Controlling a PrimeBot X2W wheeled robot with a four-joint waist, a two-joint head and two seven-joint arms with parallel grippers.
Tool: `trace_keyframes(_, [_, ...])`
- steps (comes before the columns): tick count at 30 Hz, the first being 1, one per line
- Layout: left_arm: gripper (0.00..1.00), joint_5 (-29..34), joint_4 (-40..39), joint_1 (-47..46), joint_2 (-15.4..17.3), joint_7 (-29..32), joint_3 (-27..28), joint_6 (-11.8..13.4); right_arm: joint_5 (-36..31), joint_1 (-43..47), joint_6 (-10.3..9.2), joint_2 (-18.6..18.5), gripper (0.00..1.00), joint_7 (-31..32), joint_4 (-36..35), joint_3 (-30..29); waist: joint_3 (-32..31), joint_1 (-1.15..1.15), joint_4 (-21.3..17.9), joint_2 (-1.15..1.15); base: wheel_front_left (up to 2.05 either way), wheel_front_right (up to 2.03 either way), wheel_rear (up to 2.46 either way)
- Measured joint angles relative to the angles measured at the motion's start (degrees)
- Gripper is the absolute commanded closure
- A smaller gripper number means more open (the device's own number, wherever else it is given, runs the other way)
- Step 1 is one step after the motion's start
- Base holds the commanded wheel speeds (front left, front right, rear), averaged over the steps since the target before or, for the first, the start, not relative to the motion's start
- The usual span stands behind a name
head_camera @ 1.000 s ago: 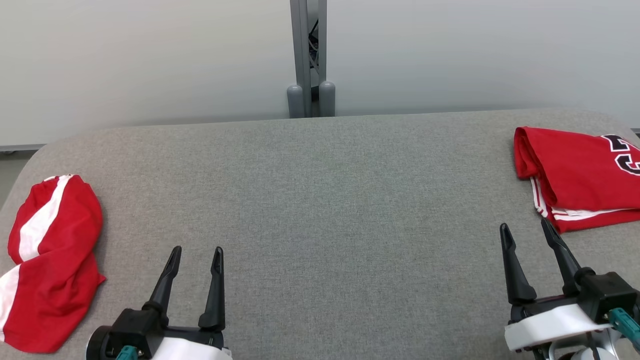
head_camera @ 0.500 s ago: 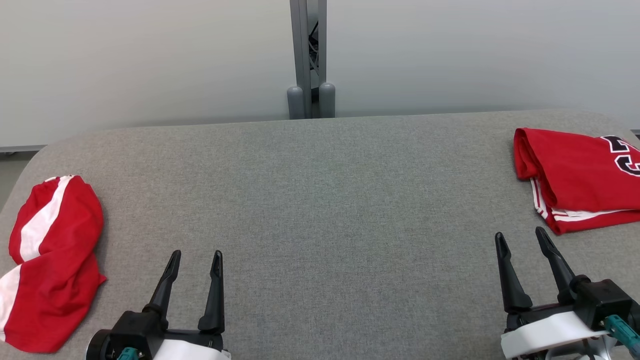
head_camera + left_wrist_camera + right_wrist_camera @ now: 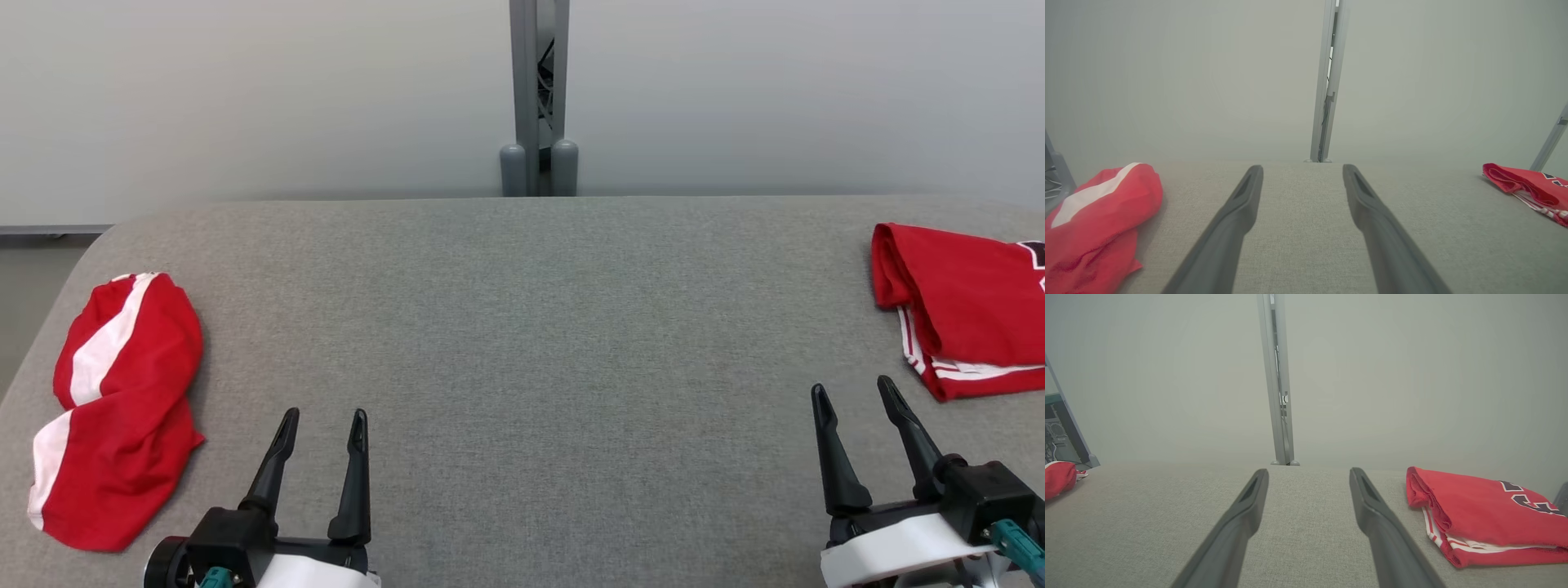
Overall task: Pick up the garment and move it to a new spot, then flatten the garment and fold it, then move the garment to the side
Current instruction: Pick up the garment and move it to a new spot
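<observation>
Head view looks down on a grey padded table [image 3: 522, 343] with a grey post [image 3: 539, 90] standing behind its far edge, and everything here is placed from that post. The crumpled red-and-white garment [image 3: 118, 408] lies far to the left of the post and much nearer the robot, bunched in a heap close to the table's rounded left corner. A folded red jersey [image 3: 963, 314] lies far to the right of the post, flat and squared, so it looks finished and the heap looks like the piece to pick up; that is a reading, not a certainty. The left gripper [image 3: 324, 415] hovers left of the post on the robot's side, jaws spread and empty, near the heap but apart from it. The right gripper [image 3: 852, 387] hovers right of the post, likewise spread with nothing between its fingers, near the jersey's striped hem without touching it. Trouble would likely start with the pinch: closing on a single outer fold of the heap would lift the cloth as a twisted rope that is hard to flatten. A drag instead of a lift could pull it over the corner and off the table. Fingers pressed too low may snag the padded cover. A sweep of the right arm away from the post could catch that hem and undo the fold.
</observation>
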Motion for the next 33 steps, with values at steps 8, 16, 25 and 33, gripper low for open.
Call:
trace_keyframes(8, [0.0, 1.3, -1.0, 0.0, 0.0, 0.0, -0.4, 0.5, 0.2, 0.5, 0.0, 0.0, 0.0, 0.0, -0.7, 0.3, 0.3, 0.0, 5.1, 0.0, 0.0, 0.0, 0.0])
trace_keyframes(16, [0.0, 0.7, -3.1, -0.2, 0.0, 0.0, -0.8, 1.2, 0.0, 0.2, 0.0, 0.1, 0.0, 0.0, -1.2, 1.2, 1.3, 0.0, 11.8, 0.0, 0.0, 0.0, 0.0])
trace_keyframes(25, [0.0, 0.0, -4.1, -0.1, 0.0, 0.0, -0.9, 1.9, 0.0, 0.1, 0.0, 0.1, 0.0, 0.0, -1.4, 1.8, 1.7, 0.0, 19.1, 0.0, 0.0, 0.0, 0.0])
trace_keyframes(33, [0.0, -0.9, -4.4, 0.0, 0.0, 0.0, -0.5, 2.1, -0.5, -0.1, 0.0, 0.1, 0.0, 0.0, -1.5, 2.3, 1.8, 0.0, 24.0, 0.0, 0.0, 0.0, 0.0])
